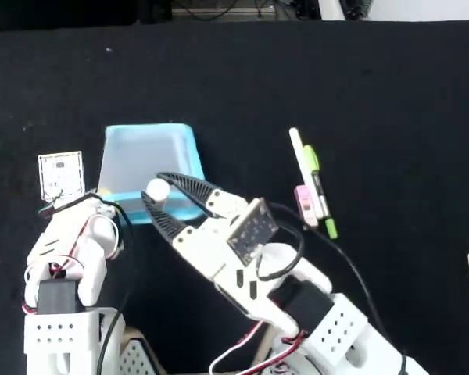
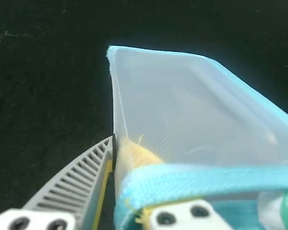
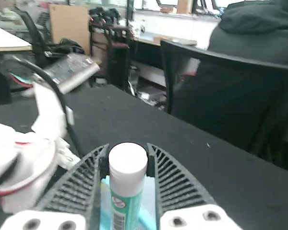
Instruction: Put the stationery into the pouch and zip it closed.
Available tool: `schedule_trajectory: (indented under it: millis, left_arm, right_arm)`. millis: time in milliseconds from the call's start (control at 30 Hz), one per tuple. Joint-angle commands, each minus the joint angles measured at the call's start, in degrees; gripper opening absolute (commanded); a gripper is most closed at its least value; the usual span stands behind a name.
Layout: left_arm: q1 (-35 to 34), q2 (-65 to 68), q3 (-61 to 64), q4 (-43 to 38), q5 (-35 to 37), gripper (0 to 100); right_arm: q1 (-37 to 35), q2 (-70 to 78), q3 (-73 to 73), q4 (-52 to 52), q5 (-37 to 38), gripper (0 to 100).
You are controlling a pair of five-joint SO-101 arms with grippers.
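Glue stick was gripped upright, white cap up, between the narrowed jaws of the right gripper. It was held over the near rim of the pouch, left of centre in the high frame. The right arm was stretched in diagonally from the lower right. The left gripper was clamped on the pouch's near corner, arm folded at lower left. Pens lay right of centre, well apart from the pouch.
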Motion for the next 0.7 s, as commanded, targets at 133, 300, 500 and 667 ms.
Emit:
schedule_trajectory:
  millis: [133,300,500,667]
  left_arm:
    - [-0.57,-0.79,-2.42,-0.62,0.18,3]
    - [-0.57,-0.79,-2.42,-0.62,0.18,3]
    - [-0.22,-0.53,-2.95,-0.35,-0.09,3]
    - [-0.22,-0.18,-5.49,1.49,-0.88,3]
  right_arm:
    - [2.11,-1.1,3.12,-1.67,0.7,1.1]
    - [2.2,-1.1,3.38,-1.49,0.79,1.1]
    - [1.93,-1.19,3.65,-1.05,9.58,1.1]
    - [1.93,-1.19,3.21,-0.26,13.63,1.1]
